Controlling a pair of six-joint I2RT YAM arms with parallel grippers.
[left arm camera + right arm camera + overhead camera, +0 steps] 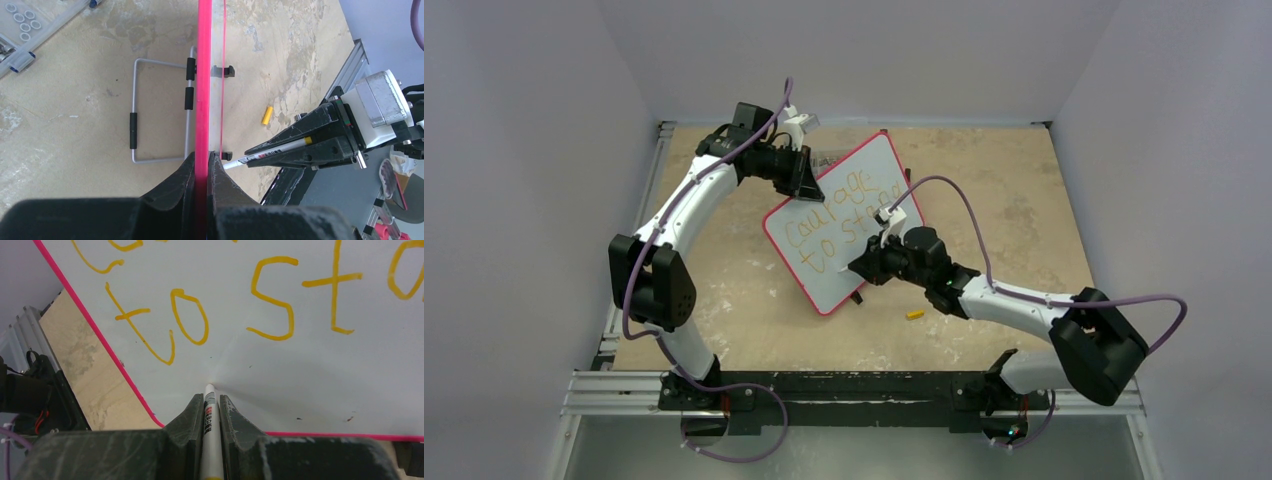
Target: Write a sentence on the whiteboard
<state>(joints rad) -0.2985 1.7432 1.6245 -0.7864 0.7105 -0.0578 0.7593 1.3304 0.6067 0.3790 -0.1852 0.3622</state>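
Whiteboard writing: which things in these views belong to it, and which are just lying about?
In use: whiteboard, clamped at its rim by the left gripper; orange-yellow sentence; marker in the right gripper.
Lying about: small yellow piece on the table; clear box of small rings.

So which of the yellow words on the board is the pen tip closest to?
The word "to", starting the second line. Its slanted t ends just above the marker tip in the right fingers; "stand" is further right, "courage" a line higher.
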